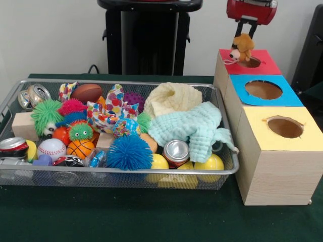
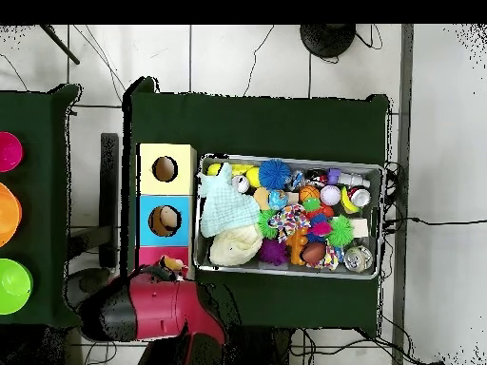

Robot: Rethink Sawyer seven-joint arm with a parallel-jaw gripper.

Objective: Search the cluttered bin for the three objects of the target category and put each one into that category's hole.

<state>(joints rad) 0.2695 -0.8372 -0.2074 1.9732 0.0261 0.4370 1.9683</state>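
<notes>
I hold small brown plush dog (image 1: 243, 47) in closed gripper (image 1: 246, 33) over red-topped wooden box hole (image 1: 250, 62) — next: release, drop in.

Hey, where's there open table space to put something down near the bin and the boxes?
The bare green table runs along the near side of the wire bin and past the yellow-topped box. The bin itself is packed. The gripper hangs a plush dog over the red-topped box.

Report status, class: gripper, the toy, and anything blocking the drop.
Gripper above the red-topped box, shut on the stuffed dog. Dog hangs at the red box's hole, not yet in. Hole looks unobstructed; wire bin beside the boxes.
</notes>
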